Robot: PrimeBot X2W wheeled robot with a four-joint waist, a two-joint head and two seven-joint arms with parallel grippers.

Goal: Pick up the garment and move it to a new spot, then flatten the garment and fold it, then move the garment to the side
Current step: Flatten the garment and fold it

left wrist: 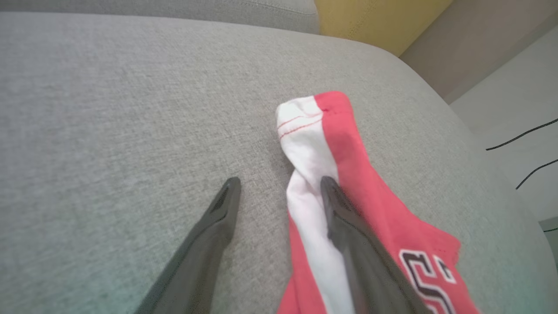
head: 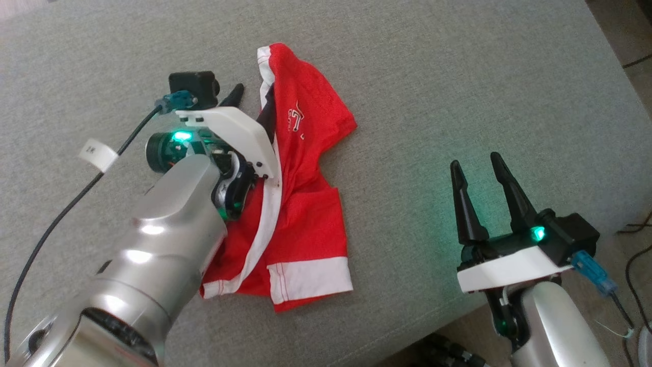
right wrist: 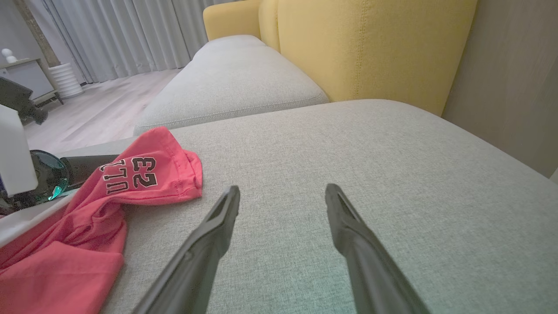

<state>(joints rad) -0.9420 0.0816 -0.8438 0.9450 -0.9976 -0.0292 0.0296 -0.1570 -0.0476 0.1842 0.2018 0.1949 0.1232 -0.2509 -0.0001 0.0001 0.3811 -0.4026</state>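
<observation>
Garment (head: 305,204), red with white trim, lies crumpled on the grey sofa cushion (head: 458,76), left of centre in my head view and near the front edge. I see my left gripper (left wrist: 280,183) spread wide, holding nothing. One finger (left wrist: 348,226) lies over the white band along the garment's edge and the other is over bare cushion just beside it. I cannot tell whether it presses down. My right gripper (head: 474,162) is spread wide too, above bare cushion, well apart from the garment. Its long axis runs away from me, white-banded hem nearest, narrow end farthest.
</observation>
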